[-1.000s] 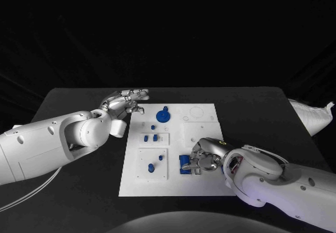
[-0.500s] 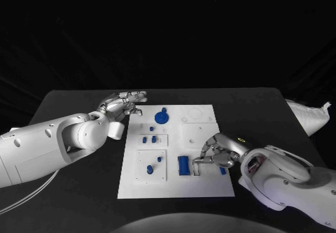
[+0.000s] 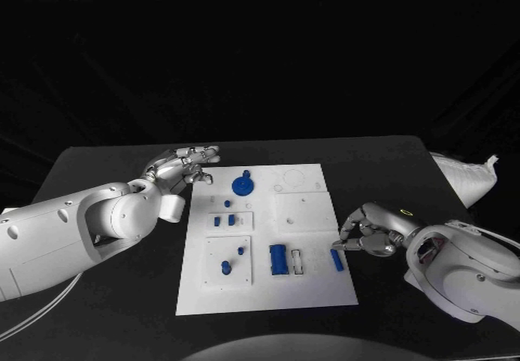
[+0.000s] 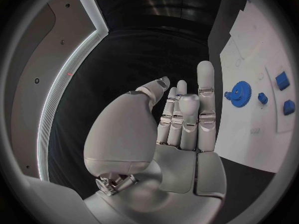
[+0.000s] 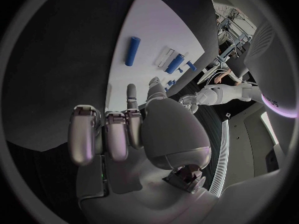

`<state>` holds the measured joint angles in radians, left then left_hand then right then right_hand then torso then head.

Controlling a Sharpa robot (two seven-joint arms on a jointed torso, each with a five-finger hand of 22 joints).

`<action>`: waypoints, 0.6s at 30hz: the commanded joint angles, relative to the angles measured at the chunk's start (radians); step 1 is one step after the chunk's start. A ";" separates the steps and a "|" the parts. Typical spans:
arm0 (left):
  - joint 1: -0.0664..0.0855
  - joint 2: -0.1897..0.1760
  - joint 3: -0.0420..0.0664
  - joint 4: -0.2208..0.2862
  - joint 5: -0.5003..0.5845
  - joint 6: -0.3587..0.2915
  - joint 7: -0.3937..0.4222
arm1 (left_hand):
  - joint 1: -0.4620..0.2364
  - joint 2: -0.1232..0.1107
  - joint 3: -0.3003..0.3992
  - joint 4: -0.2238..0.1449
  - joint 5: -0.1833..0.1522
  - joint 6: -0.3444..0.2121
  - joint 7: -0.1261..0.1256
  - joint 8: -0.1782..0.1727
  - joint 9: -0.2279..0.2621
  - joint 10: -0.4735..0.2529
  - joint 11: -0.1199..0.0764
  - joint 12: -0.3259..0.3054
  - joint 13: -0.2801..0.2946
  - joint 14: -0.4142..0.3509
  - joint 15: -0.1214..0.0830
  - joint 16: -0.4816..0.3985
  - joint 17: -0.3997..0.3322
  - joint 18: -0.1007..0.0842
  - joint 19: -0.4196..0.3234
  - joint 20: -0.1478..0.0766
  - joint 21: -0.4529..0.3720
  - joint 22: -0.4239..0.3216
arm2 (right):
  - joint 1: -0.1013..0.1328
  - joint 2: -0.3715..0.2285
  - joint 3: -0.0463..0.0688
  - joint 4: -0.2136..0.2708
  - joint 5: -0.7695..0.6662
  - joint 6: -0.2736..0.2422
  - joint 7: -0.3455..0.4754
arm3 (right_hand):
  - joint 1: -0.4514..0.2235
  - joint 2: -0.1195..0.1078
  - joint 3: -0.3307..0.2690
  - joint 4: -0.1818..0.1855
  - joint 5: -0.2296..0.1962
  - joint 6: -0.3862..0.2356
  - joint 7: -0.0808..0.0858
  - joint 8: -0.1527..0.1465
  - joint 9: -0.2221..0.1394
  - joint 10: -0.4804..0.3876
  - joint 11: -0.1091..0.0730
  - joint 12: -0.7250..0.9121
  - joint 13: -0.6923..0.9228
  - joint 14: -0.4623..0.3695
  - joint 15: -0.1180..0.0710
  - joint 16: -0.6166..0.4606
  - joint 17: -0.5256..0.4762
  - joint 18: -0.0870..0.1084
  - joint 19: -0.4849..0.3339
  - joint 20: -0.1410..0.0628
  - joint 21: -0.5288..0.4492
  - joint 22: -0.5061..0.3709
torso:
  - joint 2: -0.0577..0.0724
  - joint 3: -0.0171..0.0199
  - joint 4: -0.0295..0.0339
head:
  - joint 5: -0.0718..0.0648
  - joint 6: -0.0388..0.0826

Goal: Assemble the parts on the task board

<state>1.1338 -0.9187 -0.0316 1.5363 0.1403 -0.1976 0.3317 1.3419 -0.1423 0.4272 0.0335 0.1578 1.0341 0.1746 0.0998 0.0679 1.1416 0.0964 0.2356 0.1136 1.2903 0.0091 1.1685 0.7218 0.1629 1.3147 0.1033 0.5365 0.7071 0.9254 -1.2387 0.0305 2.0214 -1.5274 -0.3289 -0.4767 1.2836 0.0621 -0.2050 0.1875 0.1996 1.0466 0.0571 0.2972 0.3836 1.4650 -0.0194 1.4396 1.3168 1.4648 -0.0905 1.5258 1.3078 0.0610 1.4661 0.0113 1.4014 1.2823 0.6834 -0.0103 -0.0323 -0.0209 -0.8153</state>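
1. Head view showed the right hand (image 3: 368, 236) just off the task board (image 3: 308, 295), fingers curled, holding nothing.
2. A blue cylinder (image 3: 336, 259) lay loose on the board beside that hand.
3. The left hand (image 3: 186, 163) hovered empty, fingers apart, at the board's far corner.
4. Judged next: grasp and seat the cylinder.

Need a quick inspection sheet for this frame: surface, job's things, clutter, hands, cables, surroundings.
Surface: black table, task board in the middle.
Job's things: blue gear at the board's far end; small blue pieces mid-board; blue block and blue cylinder lying near the right hand.
Clutter: white cloth-like thing at the table's right edge.
Hands: left hand off the board's far left corner, holding nothing; right hand beside the board's right edge, fingers curled, holding nothing.
Cables: pale cable under the left arm.
Surroundings: dark.
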 commanded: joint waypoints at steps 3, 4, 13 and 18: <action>0.000 0.002 0.000 0.002 -0.006 0.017 0.006 | -0.001 0.010 -0.008 -0.001 -0.006 -0.006 0.002 0.002 0.000 -0.009 0.000 0.005 0.001 -0.007 0.001 -0.004 -0.001 0.018 -0.007 0.002 -0.004 -0.001 | -0.006 -0.004 -0.004 -0.004 -0.100 0.075 -0.033 | 0.007 -0.002 -0.001 0.007 0.005 0.001 0.009 -0.012 -0.005 0.029 0.006 -0.073 0.114 0.086 0.008 -0.006 0.164 -0.001 0.010 0.008 -0.004 -0.002 | 0.000 0.0018 -0.0035 | -0.005 0.002; 0.000 0.003 0.000 0.002 -0.006 0.017 0.006 | -0.001 0.010 -0.008 -0.001 -0.006 -0.006 0.002 0.002 0.000 -0.009 0.000 0.005 0.001 -0.007 0.001 -0.004 -0.001 0.018 -0.007 0.002 -0.004 -0.001 | -0.008 -0.002 -0.006 -0.006 -0.105 0.079 -0.035 | 0.005 -0.003 -0.002 0.008 0.004 0.002 0.010 -0.014 -0.006 0.029 0.007 -0.073 0.114 0.086 0.009 -0.006 0.165 -0.001 0.010 0.009 -0.004 -0.002 | -0.001 0.0011 -0.0031 | -0.005 0.001; 0.000 0.002 0.000 0.001 -0.006 0.018 0.006 | -0.001 0.010 -0.008 -0.001 -0.006 -0.006 0.002 0.002 0.000 -0.009 0.000 0.005 0.001 -0.007 0.001 -0.004 -0.001 0.018 -0.007 0.002 -0.004 -0.001 | -0.037 0.030 -0.009 -0.025 -0.140 0.101 -0.044 | 0.003 -0.004 -0.003 0.010 0.004 0.003 0.010 -0.017 -0.007 0.029 0.007 -0.072 0.115 0.087 0.009 -0.005 0.166 -0.001 0.011 0.009 -0.003 0.000 | 0.000 0.0015 -0.0020 | -0.002 -0.002; 0.000 0.002 0.000 0.002 -0.006 0.018 0.006 | -0.001 0.010 -0.008 -0.001 -0.006 -0.006 0.002 0.002 0.000 -0.009 0.000 0.005 0.001 -0.007 0.001 -0.004 -0.001 0.018 -0.007 0.002 -0.004 -0.001 | -0.046 0.051 -0.009 -0.037 -0.149 0.106 -0.045 | 0.002 -0.003 -0.002 0.012 0.004 0.005 0.010 -0.019 -0.007 0.030 0.007 -0.070 0.116 0.087 0.010 -0.004 0.168 -0.001 0.011 0.010 -0.002 0.001 | 0.001 0.0004 -0.0026 | 0.000 -0.002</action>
<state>1.1337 -0.9181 -0.0317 1.5358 0.1386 -0.1974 0.3317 1.3418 -0.1423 0.4272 0.0335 0.1578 1.0342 0.1746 0.0998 0.0680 1.1416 0.0963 0.2356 0.1135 1.2903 0.0092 1.1686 0.7219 0.1627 1.3147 0.1033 0.5369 0.7073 0.8811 -1.1902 0.0214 1.9862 -1.6387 -0.2523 -0.5113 1.2834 0.0620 -0.2052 0.1933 0.1995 1.0504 0.0607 0.2818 0.3777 1.4630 -0.0174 1.4393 1.3172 1.4681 -0.0872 1.5259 1.3076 0.0611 1.4661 0.0112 1.4010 1.2824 0.6835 -0.0090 -0.0343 -0.0223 -0.8176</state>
